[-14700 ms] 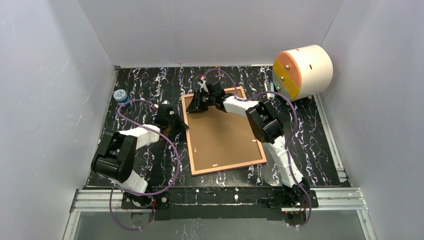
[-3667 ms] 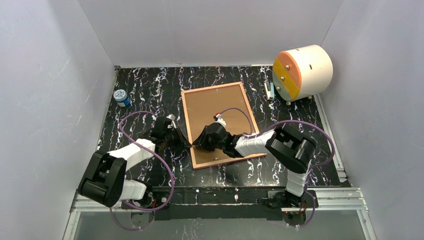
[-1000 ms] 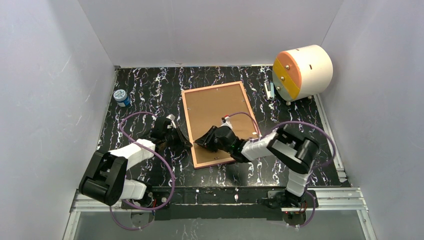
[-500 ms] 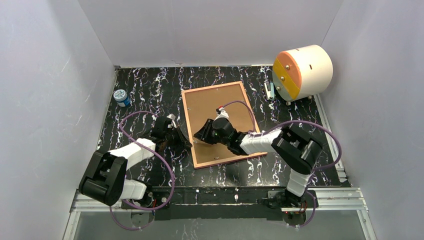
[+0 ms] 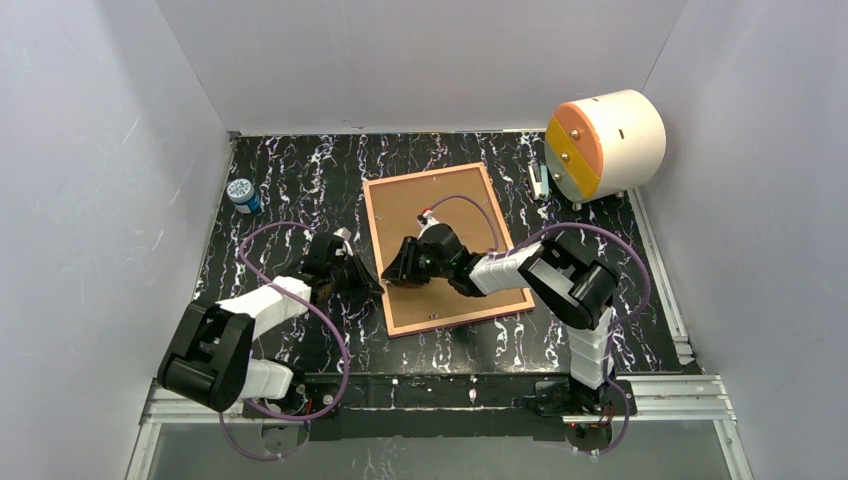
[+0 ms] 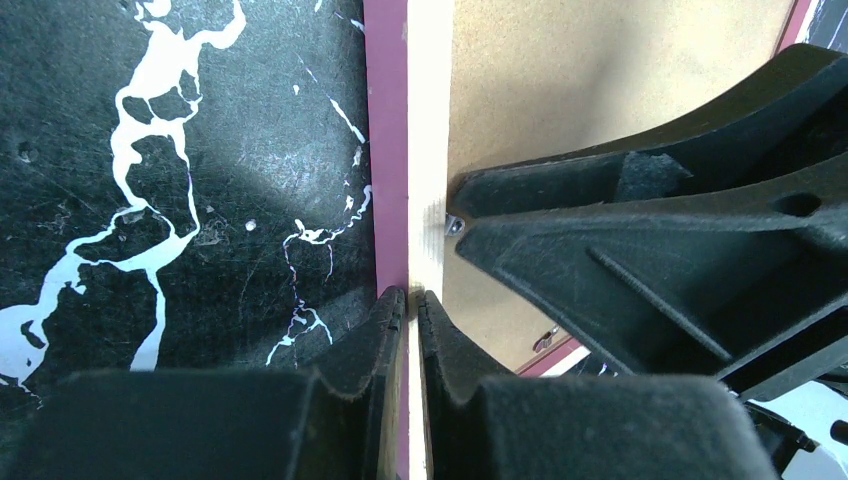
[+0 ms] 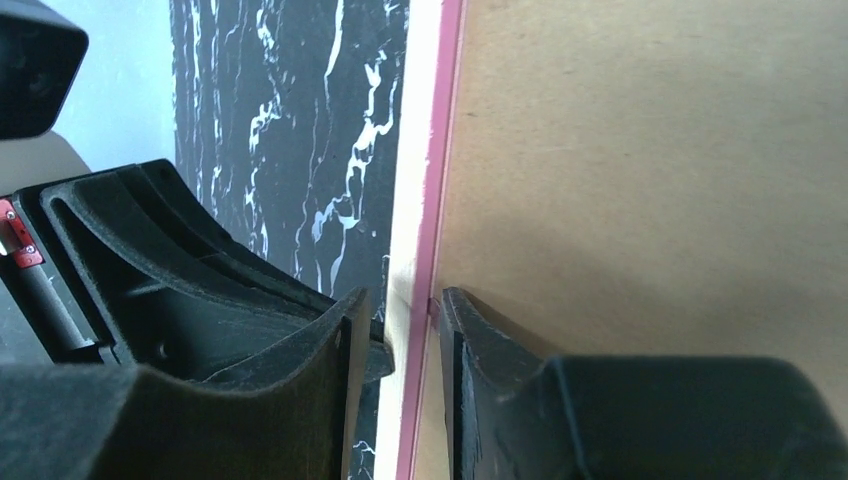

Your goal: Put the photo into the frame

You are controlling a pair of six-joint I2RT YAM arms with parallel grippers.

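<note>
The frame (image 5: pixel 372 240) lies back-up on the black marbled table, a pink rim around a brown backing board (image 5: pixel 445 205). My left gripper (image 5: pixel 357 274) is shut on the frame's left rail; in the left wrist view its jaws (image 6: pixel 412 297) pinch the pink and pale wood edge (image 6: pixel 386 150). My right gripper (image 5: pixel 398 266) sits just inside that same rail, close to the left one. Its jaws (image 7: pixel 398 312) stand part open around a small metal tab at the rail's inner edge, both fingers over the backing board. The photo is hidden.
A white drum with an orange face (image 5: pixel 605 140) lies at the back right, with a small pale object (image 5: pixel 540 180) beside it. A blue-lidded jar (image 5: pixel 241 194) stands at the back left. Grey walls enclose the table on three sides.
My right gripper has slid toward the near edge along the frame's left rail, and its jaws have widened. The left gripper has moved the same way, and the frame has shifted a little.
</note>
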